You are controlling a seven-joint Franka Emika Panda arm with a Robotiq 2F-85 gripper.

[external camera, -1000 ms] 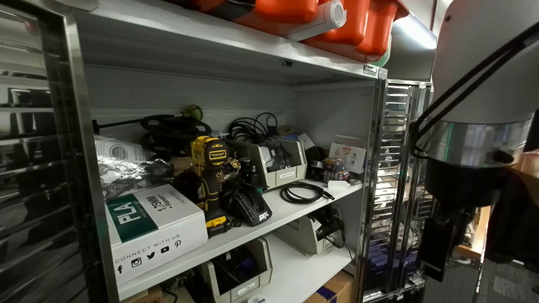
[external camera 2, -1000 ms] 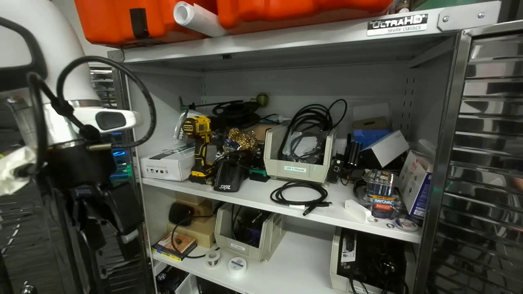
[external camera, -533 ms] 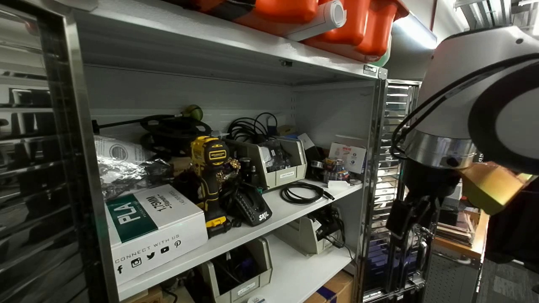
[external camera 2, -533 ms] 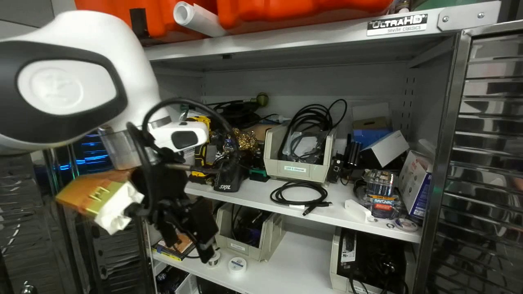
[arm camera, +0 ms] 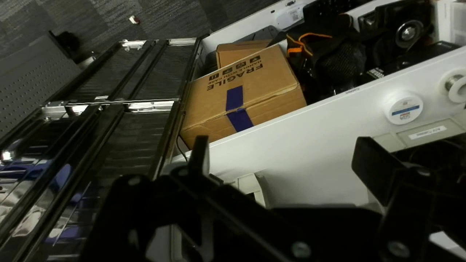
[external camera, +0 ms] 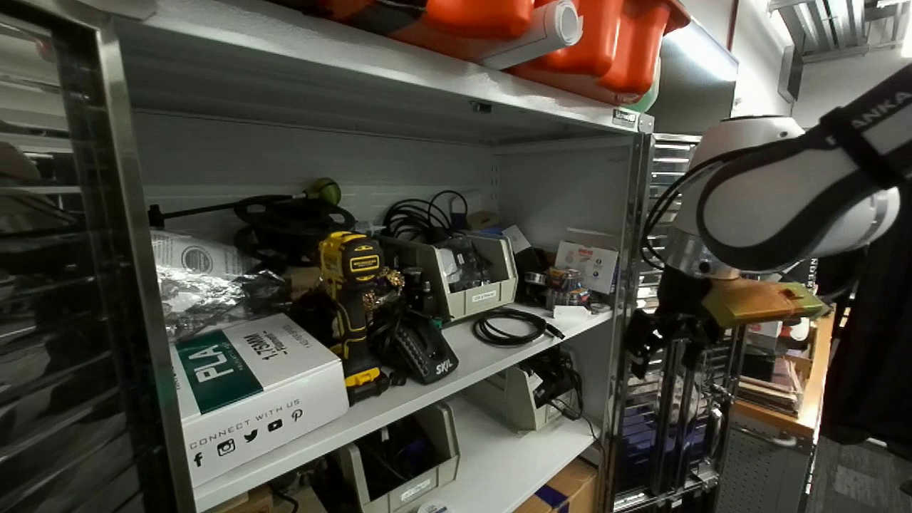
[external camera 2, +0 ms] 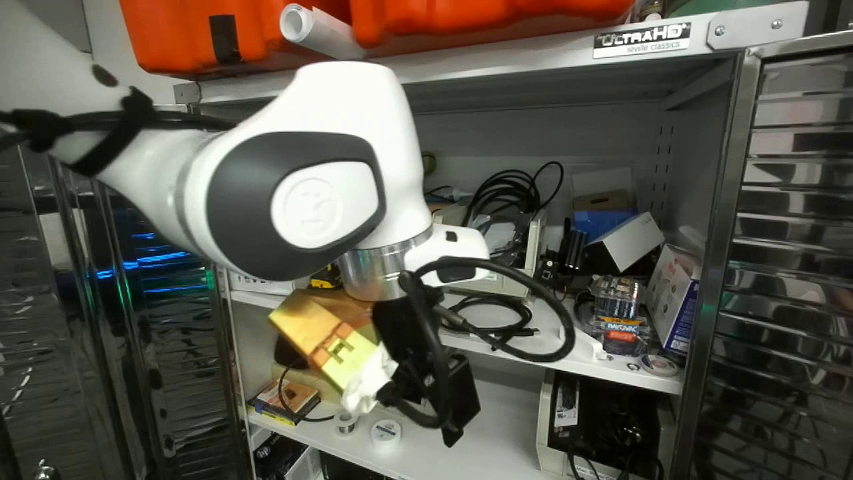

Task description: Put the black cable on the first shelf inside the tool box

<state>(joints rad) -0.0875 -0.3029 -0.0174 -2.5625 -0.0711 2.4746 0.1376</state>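
You held the gripper (arm camera: 284, 156) out in front of the upper shelf (external camera: 470, 349), fingers (arm camera: 376, 169) spread and nothing between them, presumably leaving room to grasp the black cable (external camera: 506, 342), which lay on that shelf, likely coiled for compactness.

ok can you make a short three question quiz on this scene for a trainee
1. True or false: the gripper is shut on the black cable.
2. In the wrist view, which word is printed on the blue-taped cardboard box? A) FRAGILE B) SKIL C) RAYOVAC
3. Fill in: the yellow-and-black drill stands beside a white box marked ____.

Key: 1. False: it is open, and the cable lies coiled apart from it. 2. A. 3. PLA.
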